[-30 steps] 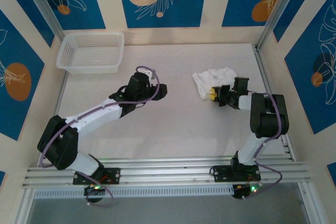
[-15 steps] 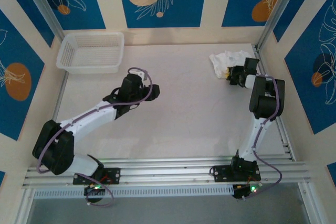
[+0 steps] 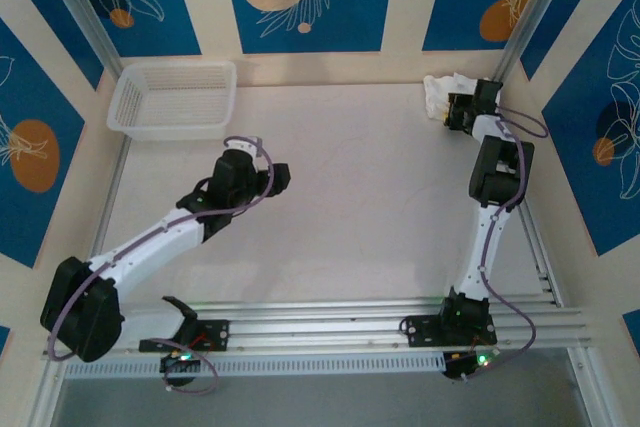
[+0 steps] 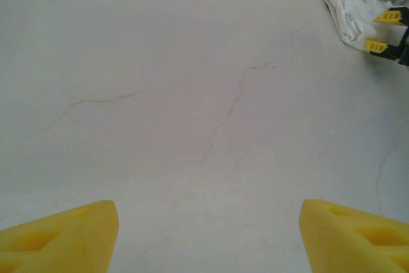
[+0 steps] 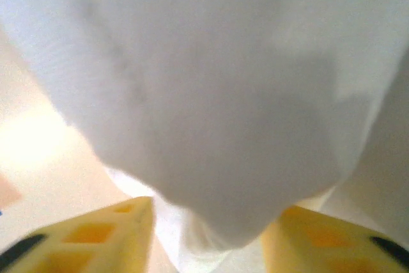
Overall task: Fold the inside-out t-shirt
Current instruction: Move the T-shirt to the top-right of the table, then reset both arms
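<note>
The inside-out t-shirt (image 3: 438,90) is a crumpled white bundle in the table's far right corner, against the wall. My right gripper (image 3: 450,112) is stretched out to it, jaws apart. In the right wrist view the cloth (image 5: 211,94) hangs blurred and close, bulging down between the yellow fingers (image 5: 96,238) without being pinched. The left wrist view shows the t-shirt (image 4: 348,11) far off, with the right gripper (image 4: 381,31) and its parted tips beside it. My left gripper (image 3: 279,176) hovers open over bare table near the middle left, and between its fingertips (image 4: 208,234) there is nothing but tabletop.
A white mesh basket (image 3: 175,67) stands at the far left corner. Metal frame posts (image 3: 520,27) and patterned walls close in the table on three sides. A rail (image 3: 320,322) runs along the near edge by the arm bases.
The right arm carried the bunched shirt from mid-right to the far right corner and its jaws have parted. The left arm has drawn back toward the left, and its jaws have widened.
</note>
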